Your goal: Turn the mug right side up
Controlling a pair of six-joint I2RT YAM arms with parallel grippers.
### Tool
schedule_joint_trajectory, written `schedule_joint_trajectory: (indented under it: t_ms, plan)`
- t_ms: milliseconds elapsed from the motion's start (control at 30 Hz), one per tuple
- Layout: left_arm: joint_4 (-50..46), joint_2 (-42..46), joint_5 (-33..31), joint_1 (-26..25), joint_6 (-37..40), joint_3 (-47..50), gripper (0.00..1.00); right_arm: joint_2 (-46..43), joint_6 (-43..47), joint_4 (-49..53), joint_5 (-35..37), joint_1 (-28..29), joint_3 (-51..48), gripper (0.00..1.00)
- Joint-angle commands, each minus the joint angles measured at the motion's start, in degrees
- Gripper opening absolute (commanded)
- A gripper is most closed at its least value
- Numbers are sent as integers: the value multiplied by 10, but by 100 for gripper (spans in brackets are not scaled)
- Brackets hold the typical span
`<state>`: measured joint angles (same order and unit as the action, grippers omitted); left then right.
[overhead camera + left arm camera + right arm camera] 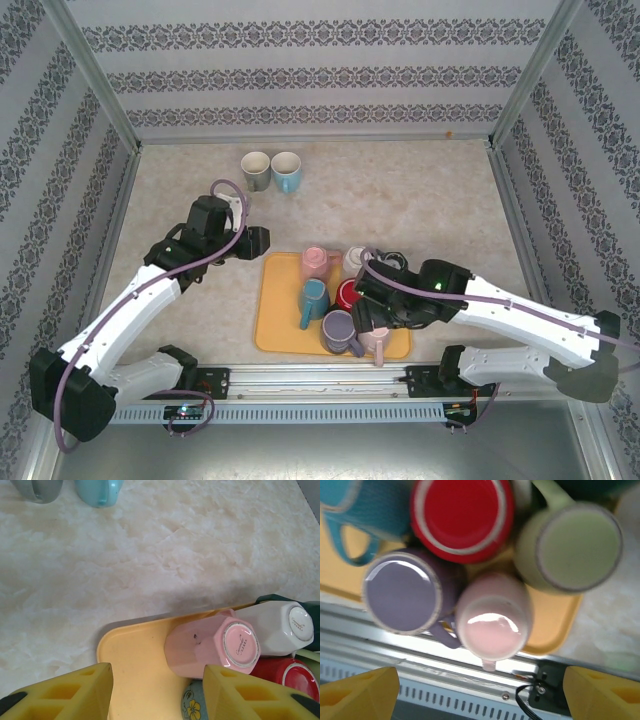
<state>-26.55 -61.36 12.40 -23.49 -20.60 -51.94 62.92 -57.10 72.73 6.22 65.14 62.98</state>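
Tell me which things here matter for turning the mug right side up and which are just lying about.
Job: right fingers, open above the upside-down pale pink mug; yellow tray under it.
Lying about: purple mug, red mug, pale green mug; gray mug and light blue mug by the far wall.

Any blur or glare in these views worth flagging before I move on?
Right wrist: soft throughout, with bright glare patches on the bases of the purple mug and pale pink mug. Left wrist: sharp on the faceted pink mug; a soft shadow falls on the table beyond the tray. Top external: evenly lit, in focus.
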Motion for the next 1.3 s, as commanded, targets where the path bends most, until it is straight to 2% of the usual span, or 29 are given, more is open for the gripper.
schedule_joint_trajectory:
  t_ms: [0, 200, 533, 733, 1167, 1267]
  plan:
    - [27, 24, -4, 5, 5, 4, 52, -10, -104, 1, 19, 3, -43, 86]
    - [18, 57, -50, -5, 22, 12, 53, -4, -123, -103, -31, -19, -121, 89]
    - [14, 67, -78, -15, 41, 13, 53, 41, -98, -142, -37, -42, -139, 87]
    - [13, 71, -85, -17, 45, 15, 54, 49, -98, -156, -42, -42, -160, 84]
    - [13, 69, -94, -18, 46, 15, 54, 8, -96, -148, -37, -42, -180, 76]
    - [13, 69, -96, -18, 47, 15, 54, 1, -95, -144, -29, -44, -188, 76]
